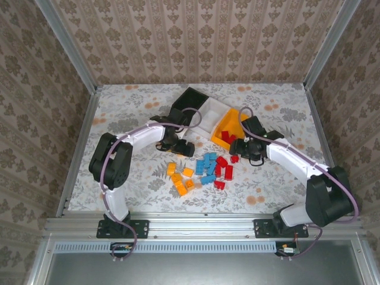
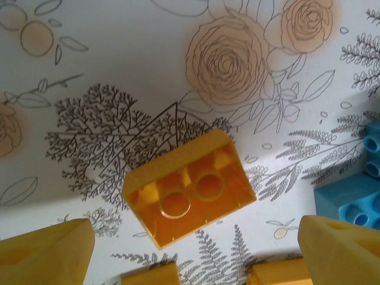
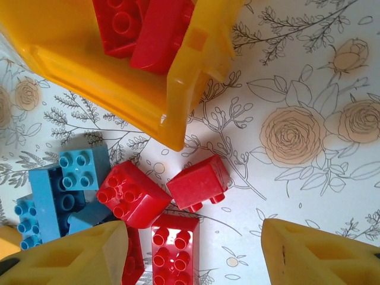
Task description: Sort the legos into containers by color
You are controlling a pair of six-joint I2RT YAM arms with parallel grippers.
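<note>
The legos lie mid-table in three loose groups: orange (image 1: 180,180), blue (image 1: 206,165) and red (image 1: 223,170). The containers stand in a slanted row behind them: black (image 1: 191,94), white (image 1: 222,108) and orange-yellow (image 1: 233,119), the last holding red bricks (image 3: 142,29). My left gripper (image 1: 183,148) is open above an upturned orange brick (image 2: 190,190), holding nothing. My right gripper (image 1: 242,147) hangs open by the orange-yellow bin's (image 3: 196,71) corner. Red bricks (image 3: 199,183) lie on the table under it, a long red one (image 3: 175,246) among them.
Blue bricks (image 2: 356,202) lie just right of the left gripper's (image 2: 196,231) open jaws, and more orange bricks (image 2: 151,274) sit near its fingers (image 2: 47,255). Blue bricks (image 3: 65,190) crowd the right gripper's (image 3: 195,231) left side. Metal rails (image 1: 80,148) and patterned walls border the floral table.
</note>
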